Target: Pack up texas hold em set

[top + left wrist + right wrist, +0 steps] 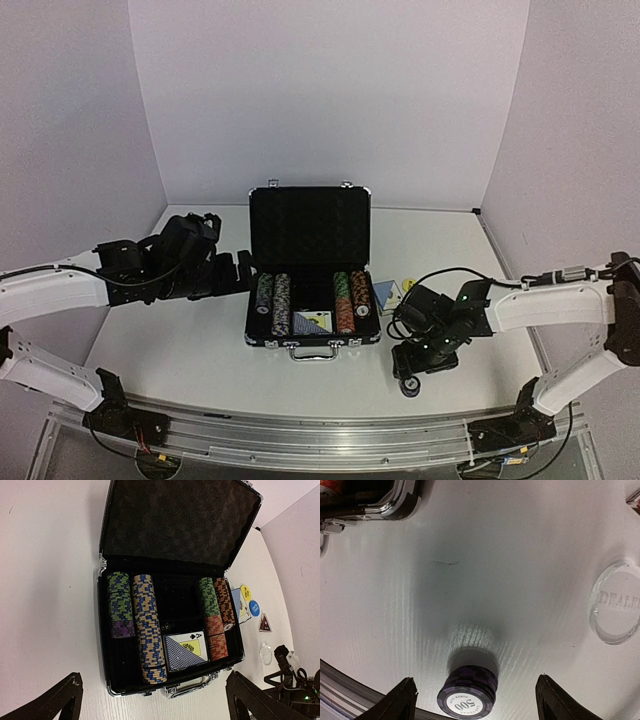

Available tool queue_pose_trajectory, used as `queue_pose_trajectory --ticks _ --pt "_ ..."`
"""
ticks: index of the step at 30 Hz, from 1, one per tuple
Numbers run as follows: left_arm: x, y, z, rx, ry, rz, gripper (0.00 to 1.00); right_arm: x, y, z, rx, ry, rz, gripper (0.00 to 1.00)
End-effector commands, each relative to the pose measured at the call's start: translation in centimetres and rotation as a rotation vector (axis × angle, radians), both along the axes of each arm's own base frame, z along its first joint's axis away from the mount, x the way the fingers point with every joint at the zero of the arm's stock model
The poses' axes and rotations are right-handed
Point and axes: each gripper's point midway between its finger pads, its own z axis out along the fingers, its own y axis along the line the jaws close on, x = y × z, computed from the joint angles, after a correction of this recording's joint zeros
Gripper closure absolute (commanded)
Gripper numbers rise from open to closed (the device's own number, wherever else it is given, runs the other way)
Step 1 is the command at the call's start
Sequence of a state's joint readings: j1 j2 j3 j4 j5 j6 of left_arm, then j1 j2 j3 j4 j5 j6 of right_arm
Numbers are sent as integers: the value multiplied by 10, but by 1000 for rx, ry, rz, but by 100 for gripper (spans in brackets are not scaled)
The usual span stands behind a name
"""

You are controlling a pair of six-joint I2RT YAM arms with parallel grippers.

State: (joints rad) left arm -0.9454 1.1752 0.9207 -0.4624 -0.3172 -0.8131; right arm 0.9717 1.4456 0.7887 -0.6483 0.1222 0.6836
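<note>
The black briefcase (310,225) stands open in the middle of the table, lid upright. Rows of striped poker chips (147,630) and a blue-backed card deck (186,651) lie inside it. My left gripper (240,270) hovers open at the case's left side, its dark fingers (57,702) empty. Low over the table, right of the case, my right gripper (475,702) has its jaws apart around a short stack of purple chips (469,692) without touching it. The purple stack (408,386) stands near the front edge.
Right of the case lie a second card deck (239,605), a yellow disc (245,591), a blue disc (254,608), a dark triangular button (265,623) and a clear dealer disc (617,602). The case's silver corner (395,502) is up left of the right gripper.
</note>
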Motion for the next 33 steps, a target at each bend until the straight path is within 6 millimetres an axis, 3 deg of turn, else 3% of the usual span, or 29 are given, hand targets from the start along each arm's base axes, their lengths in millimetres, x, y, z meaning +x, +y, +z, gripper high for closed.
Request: queue_pose_trajectory --ticks 1,13,21,33 --pt "5 -8 -1 -19 -7 0 0 -5 13 -9 31 35 0 24" --pt "5 -8 -2 -24 -11 -5 0 -24 3 -30 -62 71 2 38" --pt "3 -11 -6 -42 -5 -13 0 -31 -11 -31 -147 66 21 44" --pt "2 -11 -3 -62 -5 -18 0 -34 -16 -40 -168 75 29 52"
